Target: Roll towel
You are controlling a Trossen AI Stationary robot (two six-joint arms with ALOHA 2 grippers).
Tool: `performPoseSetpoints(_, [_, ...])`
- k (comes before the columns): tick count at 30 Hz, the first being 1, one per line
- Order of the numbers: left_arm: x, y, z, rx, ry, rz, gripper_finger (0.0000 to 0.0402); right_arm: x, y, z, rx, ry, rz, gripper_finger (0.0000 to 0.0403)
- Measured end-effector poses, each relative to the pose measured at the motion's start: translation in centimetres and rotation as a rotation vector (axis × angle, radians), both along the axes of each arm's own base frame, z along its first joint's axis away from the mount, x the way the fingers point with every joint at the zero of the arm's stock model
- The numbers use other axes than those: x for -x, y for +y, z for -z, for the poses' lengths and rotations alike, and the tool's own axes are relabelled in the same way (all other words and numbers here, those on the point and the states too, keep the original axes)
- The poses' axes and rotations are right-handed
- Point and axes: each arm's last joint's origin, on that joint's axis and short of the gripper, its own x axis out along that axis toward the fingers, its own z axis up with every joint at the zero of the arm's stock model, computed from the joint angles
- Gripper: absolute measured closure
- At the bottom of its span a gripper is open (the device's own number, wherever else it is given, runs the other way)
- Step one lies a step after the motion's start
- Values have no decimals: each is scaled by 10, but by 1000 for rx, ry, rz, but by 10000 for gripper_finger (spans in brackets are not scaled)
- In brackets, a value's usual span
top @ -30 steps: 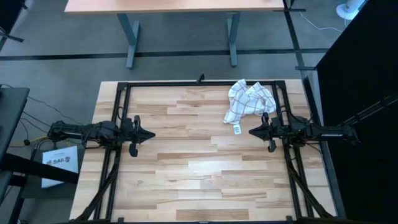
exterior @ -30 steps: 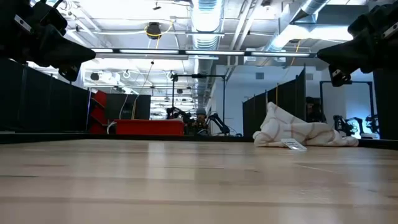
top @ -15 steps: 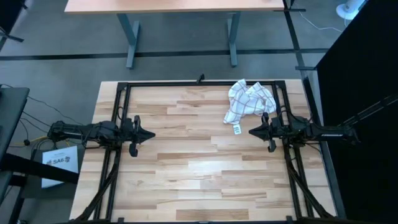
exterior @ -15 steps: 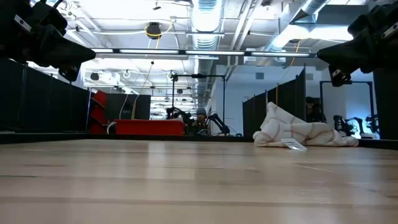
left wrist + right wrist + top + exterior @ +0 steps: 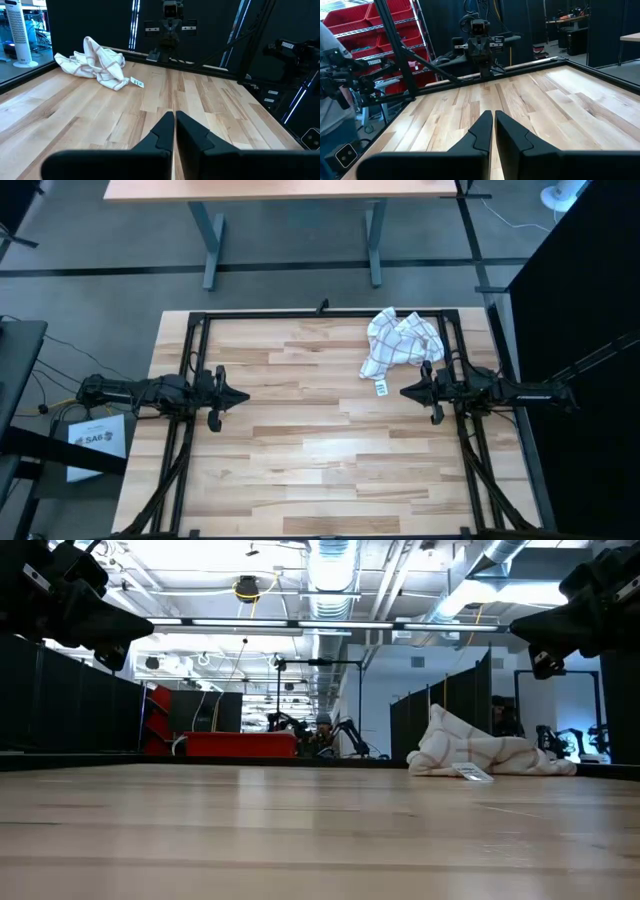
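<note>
The towel, white with reddish-brown check lines, lies crumpled in a heap on the wooden table at its far right; its small white tag lies flat on the wood at its near end. It also shows in the low view and the left wrist view. My left gripper is shut and empty above the table's left side. My right gripper is shut and empty above the table's right side, just near-right of the tag. Both grippers hang above the wood, clear of it.
A black metal frame runs along the table's far edge and down both sides beneath the arms. Bare wood spreads between the two grippers and toward the near edge. A person's sleeve shows beyond the table in the right wrist view.
</note>
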Motion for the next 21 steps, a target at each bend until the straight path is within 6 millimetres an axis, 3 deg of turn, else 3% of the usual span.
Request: performPoseSetpoints(21, [-1, 1, -5, -10, -72, -35, 400, 0, 0, 0, 0, 0, 0, 394])
